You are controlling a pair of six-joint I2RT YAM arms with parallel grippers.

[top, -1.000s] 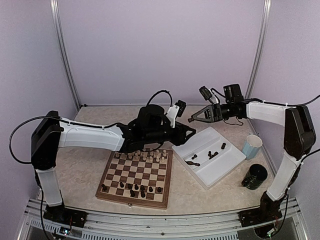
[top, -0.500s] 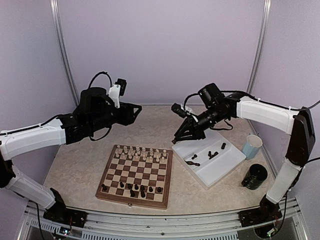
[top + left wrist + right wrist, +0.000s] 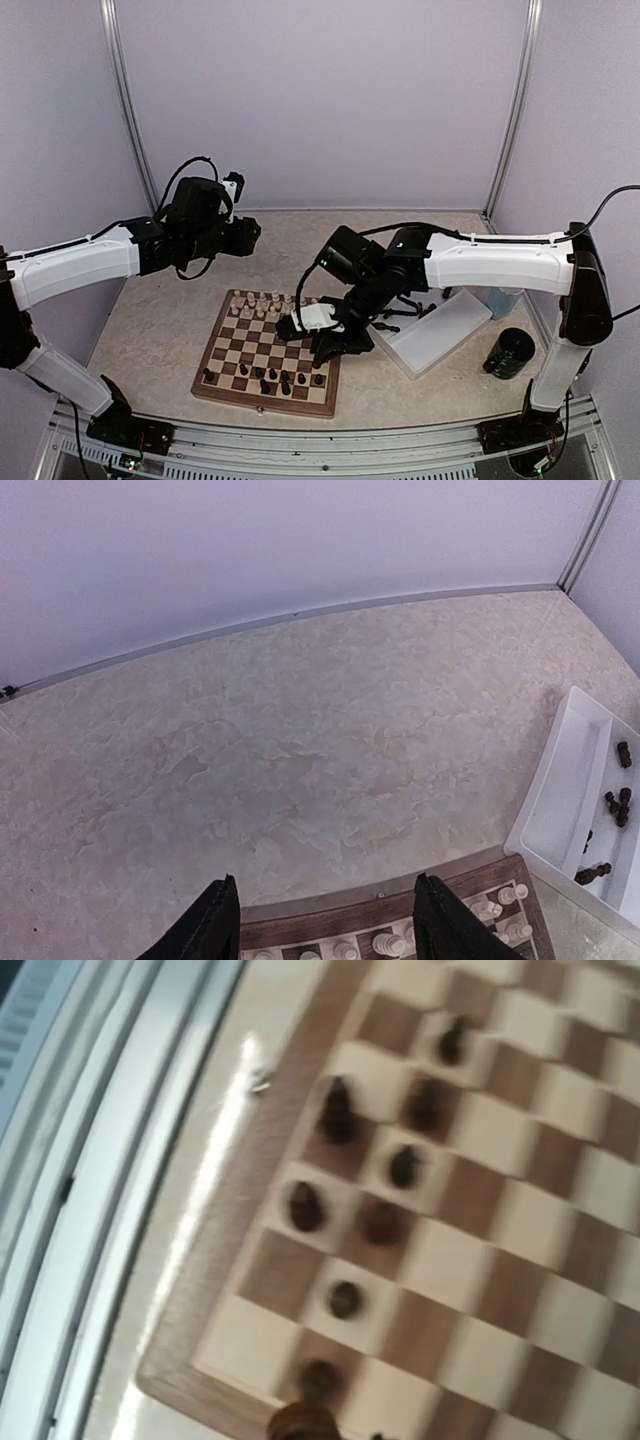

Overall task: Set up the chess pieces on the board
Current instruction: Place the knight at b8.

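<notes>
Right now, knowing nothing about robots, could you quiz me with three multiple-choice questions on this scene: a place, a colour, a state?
1. Where do the pale pieces stand? A: the far rows of the board. B: its near rows. C: off it.
2. In the white tray, what colour are the loose pieces? A: cream. B: dark. C: red.
3. The left gripper is: A: open, empty. B: clamping a piece. C: unseen.
Answers: 1 A, they line the far edge; 2 B, dark figures lie there; 3 A, its fingers stand apart, nothing between.
</notes>
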